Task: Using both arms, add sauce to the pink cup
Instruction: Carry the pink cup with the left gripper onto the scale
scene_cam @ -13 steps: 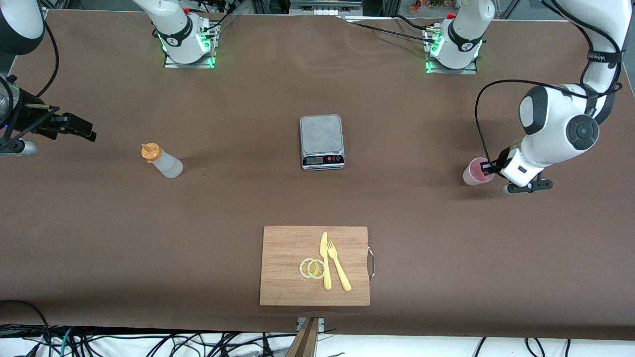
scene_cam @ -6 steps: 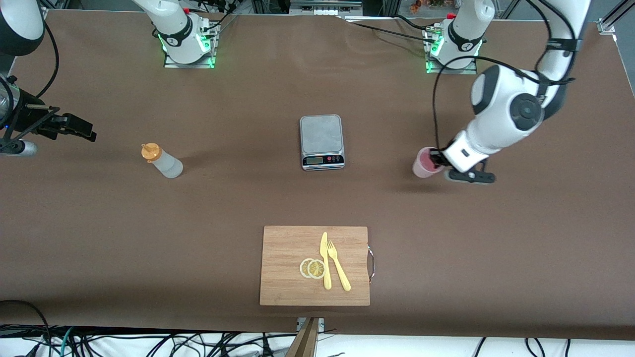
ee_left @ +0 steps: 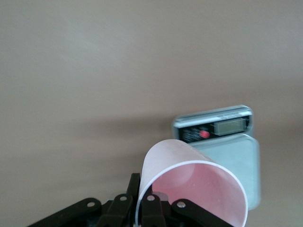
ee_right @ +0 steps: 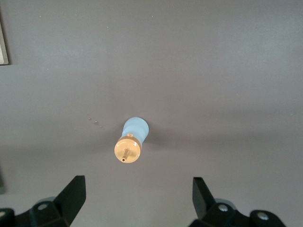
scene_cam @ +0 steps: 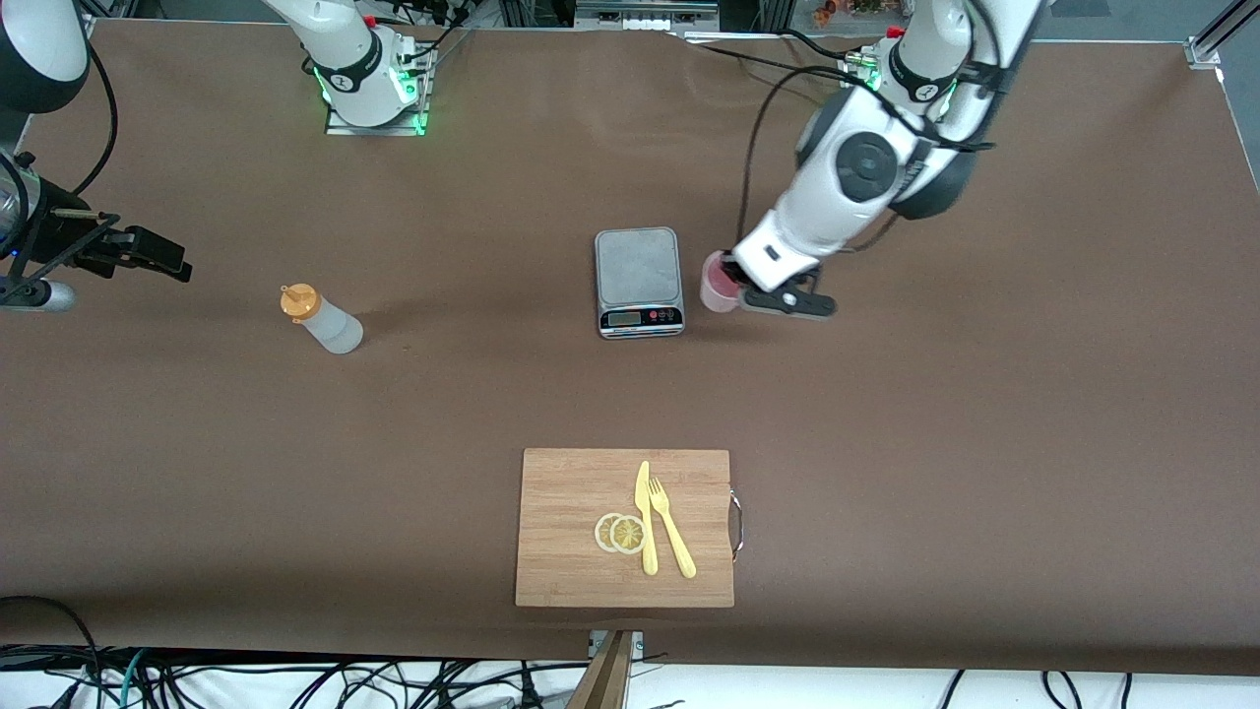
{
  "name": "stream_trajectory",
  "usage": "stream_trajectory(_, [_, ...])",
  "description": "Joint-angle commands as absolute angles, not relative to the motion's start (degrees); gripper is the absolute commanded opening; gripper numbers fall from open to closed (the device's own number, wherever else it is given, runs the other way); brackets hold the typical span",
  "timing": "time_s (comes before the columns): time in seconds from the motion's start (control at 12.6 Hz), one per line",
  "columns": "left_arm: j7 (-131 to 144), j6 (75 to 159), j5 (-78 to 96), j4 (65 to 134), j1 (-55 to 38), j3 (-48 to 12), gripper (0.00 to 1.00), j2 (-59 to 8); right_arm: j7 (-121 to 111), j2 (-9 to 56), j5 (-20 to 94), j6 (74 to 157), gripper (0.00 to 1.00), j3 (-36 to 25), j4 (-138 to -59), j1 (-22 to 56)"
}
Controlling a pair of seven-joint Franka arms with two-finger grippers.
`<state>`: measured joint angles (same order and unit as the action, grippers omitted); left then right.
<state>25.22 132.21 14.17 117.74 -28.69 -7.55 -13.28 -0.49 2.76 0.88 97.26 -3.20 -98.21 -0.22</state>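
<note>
My left gripper [scene_cam: 731, 280] is shut on the rim wall of the pink cup [scene_cam: 718, 285], one finger [ee_left: 134, 187] outside the wall and one inside. The cup [ee_left: 189, 184] hangs upright over the table right beside the scale; its inside looks bare. The sauce bottle [scene_cam: 323, 321], whitish with an orange nozzle cap, stands upright toward the right arm's end of the table. My right gripper [scene_cam: 165, 258] hovers open off to the side of it, nothing between its fingers. In the right wrist view the bottle [ee_right: 133, 141] shows ahead of the gripper [ee_right: 139, 189].
A grey kitchen scale [scene_cam: 638, 281] sits mid-table and also shows in the left wrist view [ee_left: 236, 151]. A wooden cutting board [scene_cam: 561, 532] with a yellow knife, a fork and two lemon slices lies nearer the front camera.
The left arm has carried the pink cup from the left arm's end of the table across to the scale. The right arm and the sauce bottle have not moved.
</note>
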Motion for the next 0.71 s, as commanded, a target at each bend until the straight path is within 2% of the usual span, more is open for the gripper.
stream_trajectory(0.0, [34.2, 132.4, 14.7, 110.2, -35.2, -6.8, 0.00, -20.4, -1.3, 2.7, 1.5, 96.4, 1.00, -3.2, -97.7, -0.5])
stream_trajectory(0.63, [36.5, 132.4, 12.5, 110.8, -41.3, -6.7, 0.00, -23.3, -1.3, 2.7, 1.5, 96.4, 1.00, -3.2, -97.7, -0.5])
